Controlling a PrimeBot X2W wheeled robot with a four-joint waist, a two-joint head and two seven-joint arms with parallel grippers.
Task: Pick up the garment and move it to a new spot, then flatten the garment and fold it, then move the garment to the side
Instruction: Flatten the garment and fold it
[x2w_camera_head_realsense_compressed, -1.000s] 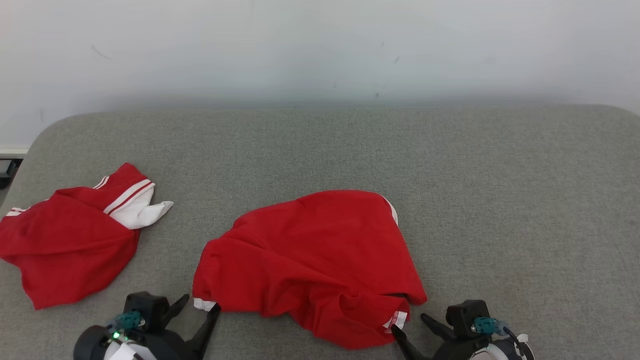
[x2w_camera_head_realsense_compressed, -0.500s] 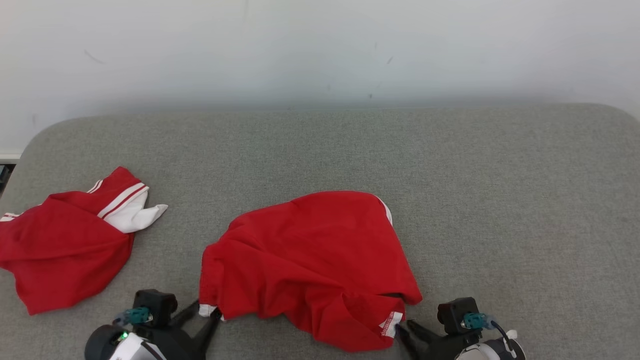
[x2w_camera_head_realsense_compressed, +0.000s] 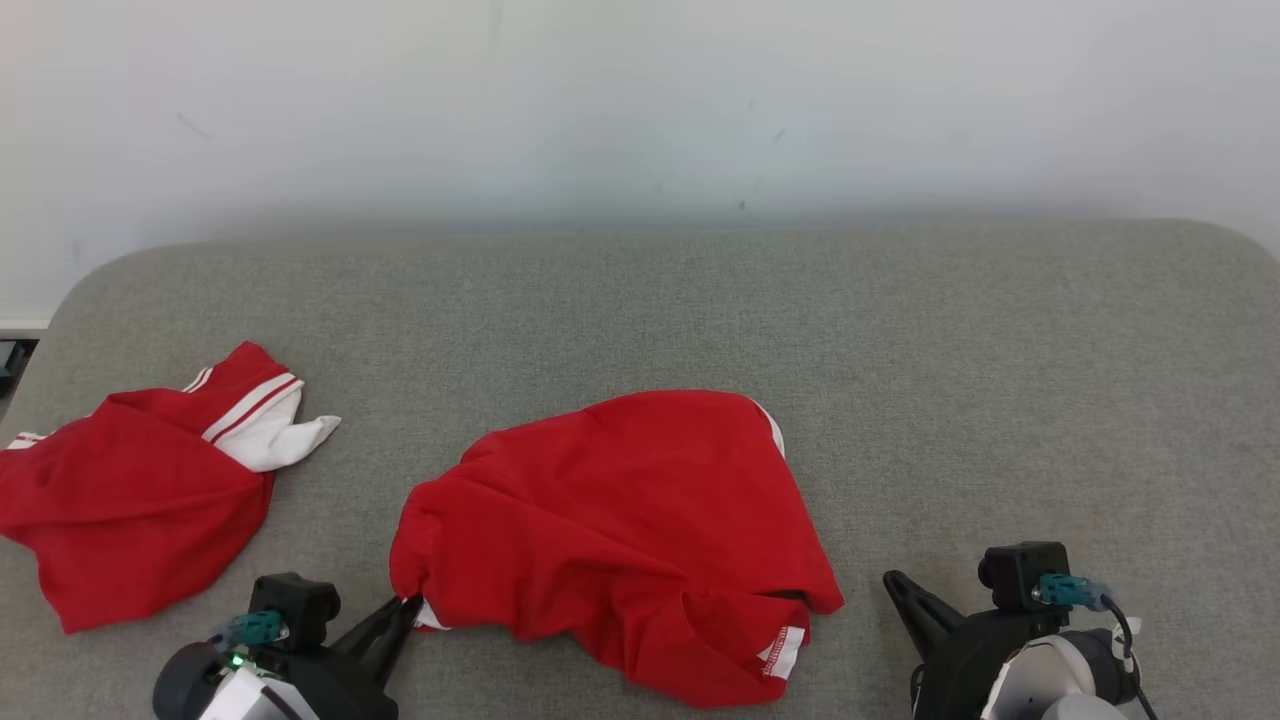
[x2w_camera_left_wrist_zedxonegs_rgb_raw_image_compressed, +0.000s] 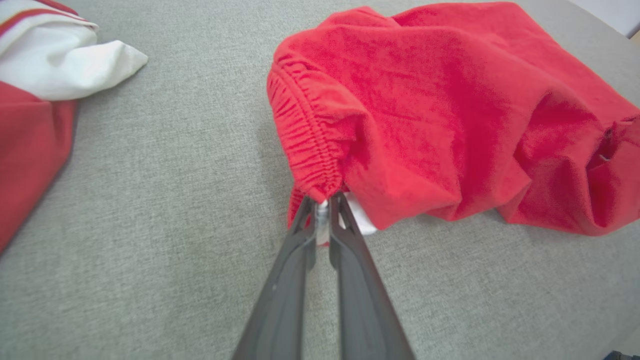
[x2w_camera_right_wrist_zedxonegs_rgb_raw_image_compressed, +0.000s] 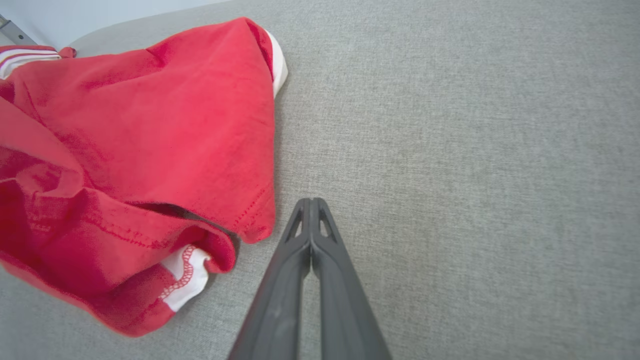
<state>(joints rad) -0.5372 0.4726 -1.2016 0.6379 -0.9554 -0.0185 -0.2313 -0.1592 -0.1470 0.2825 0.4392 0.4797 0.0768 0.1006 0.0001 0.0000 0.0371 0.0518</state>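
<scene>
So the red garment (x2w_camera_head_realsense_compressed: 620, 520) is lying in a crumpled heap near the front edge of the grey fabric-covered tabletop (x2w_camera_head_realsense_compressed: 1000, 350), roughly in the middle between the two arms. On writing: there's a small white tab (x2w_camera_head_realsense_compressed: 785, 648) on the hem at the near right corner with some red marks on it, but it's way too small to read. In the right wrist view that same bit (x2w_camera_right_wrist_zedxonegs_rgb_raw_image_compressed: 186, 274) looks like white trim with red zigzag stitching, no letters I can make out.

The garment itself (x2w_camera_left_wrist_zedxonegs_rgb_raw_image_compressed: 440, 110) is plain bright red, soft and wrinkly, with a gathered elastic edge (x2w_camera_left_wrist_zedxonegs_rgb_raw_image_compressed: 310, 150) down its left side and a sliver of white trim peeking out at the far right corner (x2w_camera_right_wrist_zedxonegs_rgb_raw_image_compressed: 277, 65). The front is folded over itself and bunched up.

The left end effector (x2w_camera_left_wrist_zedxonegs_rgb_raw_image_compressed: 322, 206) has its fingers pinched nearly together right on the bottom of that elastic edge, with a bit of white fabric caught between the tips. In the head view it's at the garment's near left corner (x2w_camera_head_realsense_compressed: 405, 603).

The right end effector (x2w_camera_right_wrist_zedxonegs_rgb_raw_image_compressed: 310, 202) is fully closed with nothing in it, tips sitting on bare grey just beside the garment's right corner, not touching (x2w_camera_head_realsense_compressed: 892, 580).

A second red garment (x2w_camera_head_realsense_compressed: 120, 520) with white stripes and a white piece lies well off to the left
</scene>
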